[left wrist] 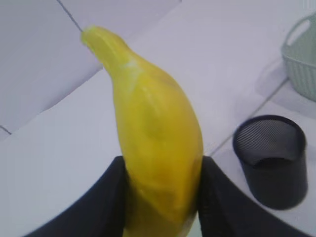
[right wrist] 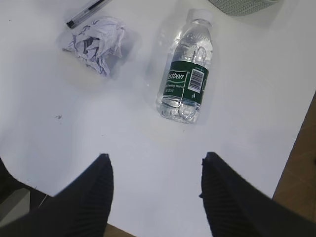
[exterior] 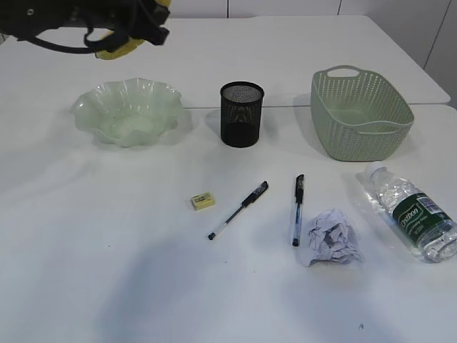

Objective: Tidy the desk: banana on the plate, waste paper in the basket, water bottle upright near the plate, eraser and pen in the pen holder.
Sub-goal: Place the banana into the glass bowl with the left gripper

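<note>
Banana [left wrist: 158,148] is hanging clamped in the left gripper [left wrist: 160,197], above and behind the plate [exterior: 93,107], not yet delivered. We are finding bottle [right wrist: 186,74], paper [right wrist: 96,44], pens and eraser untouched; the right gripper [right wrist: 155,190] is gaping, empty.

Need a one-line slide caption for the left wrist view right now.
Left gripper shut on the banana, held above the table with the pen holder below right.

A yellow banana [left wrist: 158,163] hangs clamped above the pale green plate [exterior: 128,111], while the water bottle [exterior: 410,213] lies flat beside crumpled paper [exterior: 332,237].
</note>
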You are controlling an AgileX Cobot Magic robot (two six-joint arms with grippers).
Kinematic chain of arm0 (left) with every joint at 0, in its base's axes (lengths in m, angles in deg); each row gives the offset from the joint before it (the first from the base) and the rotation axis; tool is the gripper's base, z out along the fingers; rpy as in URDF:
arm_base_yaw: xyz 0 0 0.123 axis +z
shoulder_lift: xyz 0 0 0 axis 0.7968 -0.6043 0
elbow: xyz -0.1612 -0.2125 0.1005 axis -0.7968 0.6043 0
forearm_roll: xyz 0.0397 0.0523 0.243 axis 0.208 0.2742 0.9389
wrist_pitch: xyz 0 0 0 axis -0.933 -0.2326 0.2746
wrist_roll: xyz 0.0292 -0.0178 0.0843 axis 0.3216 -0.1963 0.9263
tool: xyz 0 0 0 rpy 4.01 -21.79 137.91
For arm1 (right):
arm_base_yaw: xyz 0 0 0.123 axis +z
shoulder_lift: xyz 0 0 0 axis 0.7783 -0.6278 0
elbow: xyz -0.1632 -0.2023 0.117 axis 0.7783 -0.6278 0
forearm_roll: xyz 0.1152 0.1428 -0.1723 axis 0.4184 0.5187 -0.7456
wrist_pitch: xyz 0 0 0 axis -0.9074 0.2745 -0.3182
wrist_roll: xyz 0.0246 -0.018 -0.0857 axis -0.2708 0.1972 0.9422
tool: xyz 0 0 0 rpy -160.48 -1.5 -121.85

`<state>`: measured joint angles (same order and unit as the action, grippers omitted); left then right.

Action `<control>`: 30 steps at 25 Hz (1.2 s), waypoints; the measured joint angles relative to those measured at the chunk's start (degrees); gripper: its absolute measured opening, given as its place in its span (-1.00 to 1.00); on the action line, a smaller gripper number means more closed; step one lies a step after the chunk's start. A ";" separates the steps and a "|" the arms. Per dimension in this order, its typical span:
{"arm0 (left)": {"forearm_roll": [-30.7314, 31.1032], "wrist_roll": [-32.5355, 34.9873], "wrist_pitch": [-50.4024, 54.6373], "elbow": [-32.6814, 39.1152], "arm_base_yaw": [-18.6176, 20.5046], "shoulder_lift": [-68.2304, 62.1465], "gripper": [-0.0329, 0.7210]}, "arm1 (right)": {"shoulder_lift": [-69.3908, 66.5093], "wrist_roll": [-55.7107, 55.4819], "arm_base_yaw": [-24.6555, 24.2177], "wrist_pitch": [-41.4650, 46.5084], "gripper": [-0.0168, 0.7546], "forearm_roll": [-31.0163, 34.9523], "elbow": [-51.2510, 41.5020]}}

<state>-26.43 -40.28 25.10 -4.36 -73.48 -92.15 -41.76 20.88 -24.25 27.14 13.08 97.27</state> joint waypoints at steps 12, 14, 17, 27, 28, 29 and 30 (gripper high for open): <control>-13.17 -0.20 -11.25 0.00 7.13 -4.05 -0.22 | 0.00 -1.89 0.00 0.11 0.16 0.00 0.00; -13.61 -0.20 -11.25 0.00 7.23 -5.84 -0.22 | 0.00 -1.89 0.00 0.11 0.16 0.00 0.00; -13.91 -0.24 -12.16 0.00 7.23 -8.21 -0.22 | 0.00 -2.11 0.00 0.11 0.16 0.00 0.00; -14.04 -0.24 -13.06 0.00 8.36 -13.23 -0.22 | 0.00 -2.38 0.00 0.11 0.16 0.00 0.00; -14.04 -0.24 -13.06 0.00 8.29 -13.48 -0.22 | 0.00 -2.38 0.00 0.11 0.16 0.00 0.00; -14.04 -0.24 -13.06 0.00 8.39 -13.87 -0.22 | 0.00 -2.38 0.00 0.11 0.16 0.00 0.00; -14.04 -0.24 -13.06 0.00 8.43 -14.11 -0.22 | 0.00 -2.38 0.00 0.11 0.16 0.00 0.00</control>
<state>-40.48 -40.52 12.04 -4.36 -65.06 -106.26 -41.76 18.50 -24.25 27.25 13.08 97.27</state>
